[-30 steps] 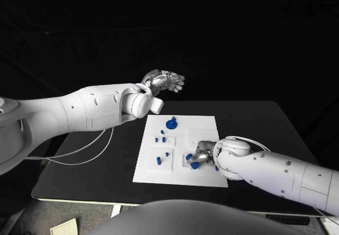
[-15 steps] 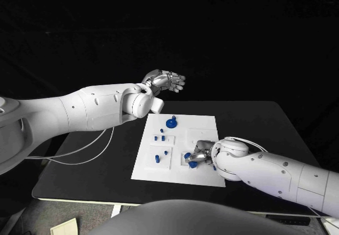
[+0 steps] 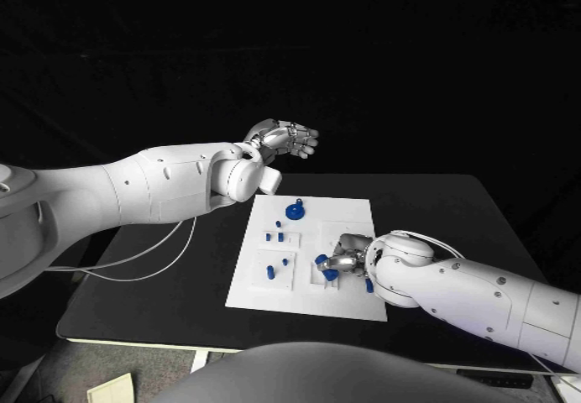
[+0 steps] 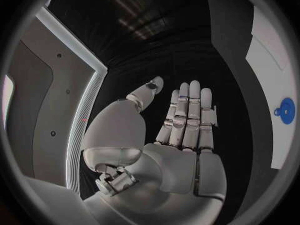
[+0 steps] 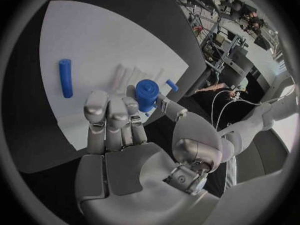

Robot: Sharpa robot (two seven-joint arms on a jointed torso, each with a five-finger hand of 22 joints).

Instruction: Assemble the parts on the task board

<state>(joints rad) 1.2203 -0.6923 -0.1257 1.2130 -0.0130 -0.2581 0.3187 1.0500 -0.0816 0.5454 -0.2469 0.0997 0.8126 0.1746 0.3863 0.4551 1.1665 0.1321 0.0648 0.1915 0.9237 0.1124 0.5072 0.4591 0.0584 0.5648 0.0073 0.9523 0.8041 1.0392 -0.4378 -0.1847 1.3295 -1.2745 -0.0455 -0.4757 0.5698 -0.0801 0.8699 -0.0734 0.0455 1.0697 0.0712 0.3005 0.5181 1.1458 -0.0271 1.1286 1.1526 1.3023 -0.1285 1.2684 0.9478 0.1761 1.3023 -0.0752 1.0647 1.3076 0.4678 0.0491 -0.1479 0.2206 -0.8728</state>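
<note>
I see the task board [image 3: 317,304] lying in the middle of the frame on the black table [image 3: 158,294], with small blue parts [image 3: 276,238] scattered on its left half and a round blue part [image 3: 295,210] near its upper edge. My right hand [image 3: 348,260] sits over the board's lower right area, pinching a short blue cylinder [image 5: 146,94] between thumb and fingertips, with a blue peg [image 5: 65,78] lying loose on the board nearby. My left hand [image 3: 285,138] hovers above and beyond the board's upper edge, holding nothing, fingers straight and close together.

Blue parts [image 3: 280,238] crowd the task board [image 3: 260,290]; black table [image 3: 158,285] beside it lies open.
</note>
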